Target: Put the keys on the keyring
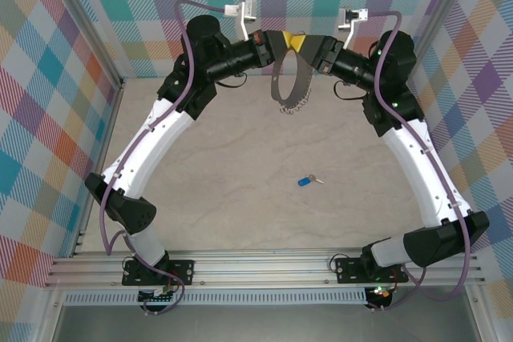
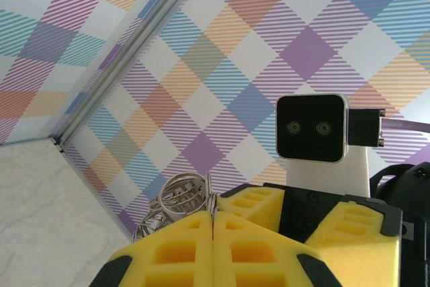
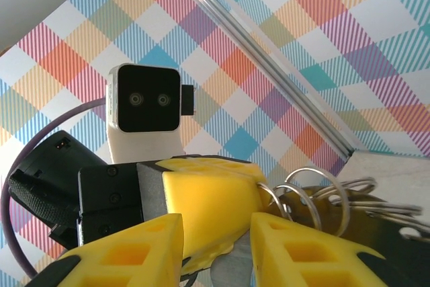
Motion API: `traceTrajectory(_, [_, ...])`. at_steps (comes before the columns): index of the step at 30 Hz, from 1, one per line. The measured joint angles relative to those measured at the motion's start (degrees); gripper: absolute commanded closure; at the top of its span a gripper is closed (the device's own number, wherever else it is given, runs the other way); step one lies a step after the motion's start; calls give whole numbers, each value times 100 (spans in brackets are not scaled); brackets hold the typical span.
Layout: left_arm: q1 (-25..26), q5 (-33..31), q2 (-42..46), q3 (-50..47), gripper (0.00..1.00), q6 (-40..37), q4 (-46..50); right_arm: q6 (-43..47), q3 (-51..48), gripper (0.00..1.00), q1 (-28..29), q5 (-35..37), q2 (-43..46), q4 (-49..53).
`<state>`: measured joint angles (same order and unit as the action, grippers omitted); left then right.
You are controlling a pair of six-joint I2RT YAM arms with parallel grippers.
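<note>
Left gripper (image 2: 213, 236): yellow foam fingers (image 2: 168, 253) pressed flat together and clamped on the keyring, a large thin silver metal hoop (image 1: 288, 100). A bunch of small silver wire loops (image 2: 180, 196) sticks out at the finger seam. Right gripper (image 3: 215, 250): yellow fingers (image 3: 295, 253) apart with a clear gap, not clamped on anything I can make out. It sits nose to nose with the left one, whose finger block is in line with that gap. More of the small loops fan out just right of it in the right wrist view; can't tell if they touch the right fingers.

Both arms arch in from the near rail and meet high at the far end of the table. The hoop hangs below the two grippers, off the surface, loops strung along its lower rim.

The key, a tiny one with a blue plastic head and short silver blade (image 1: 305, 181), lies flat on the beige marbled tabletop (image 1: 232, 158). It is well apart from the hoop, nearer the arm bases, with nothing touching it.
</note>
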<state>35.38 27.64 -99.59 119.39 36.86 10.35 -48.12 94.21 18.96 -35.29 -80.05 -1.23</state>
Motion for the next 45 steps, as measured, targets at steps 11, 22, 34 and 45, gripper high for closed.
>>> traceTrajectory(11, [0, 61, 11, -11, 100, 0, -2, 59, 0, 69, -105, 125, 50, 90])
traceTrajectory(22, [-2, 144, 136, -247, 100, 2, -234, 11, -57, 68, -105, 120, 76, 37])
traceTrajectory(34, [-7, 140, 271, -520, 100, 114, -509, -334, -162, 65, -70, -105, 44, -334])
traceTrajectory(45, [-22, -81, 420, -640, 100, 127, -455, -258, -243, 65, -13, 26, 144, -138])
